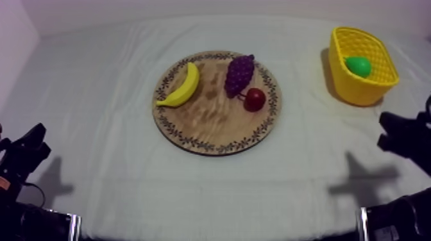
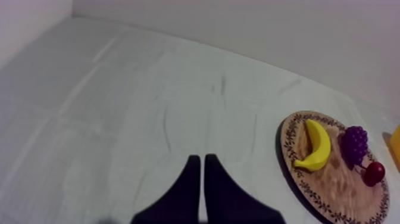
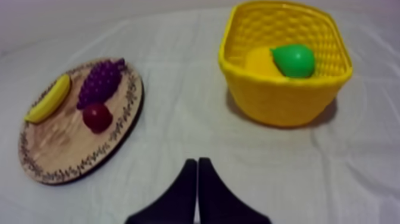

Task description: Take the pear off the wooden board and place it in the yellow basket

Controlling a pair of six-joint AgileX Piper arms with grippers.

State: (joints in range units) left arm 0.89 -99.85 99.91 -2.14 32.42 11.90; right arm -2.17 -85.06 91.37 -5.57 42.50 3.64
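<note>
Black, clenched on nothing, my left gripper [image 2: 201, 159] and right gripper [image 3: 196, 162] rest lower left and lower right of the top view. Mid-frame, the wooden board [image 1: 192, 122] carries banana [image 1: 183, 85], grapes [image 1: 239, 74], small red fruit [image 1: 255, 99]. Upper right, the pear [image 1: 358, 66] lies inside the yellow basket [image 1: 359, 93]: probably light, hard, slick; I'd hold its belly, minding the walls.

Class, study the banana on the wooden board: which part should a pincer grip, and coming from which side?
Probably best: grip the banana across its middle, coming down from above. It lies flat on the wooden board, so only its top and flanks are free; bare board lies either side, with the grapes apart from it.
</note>
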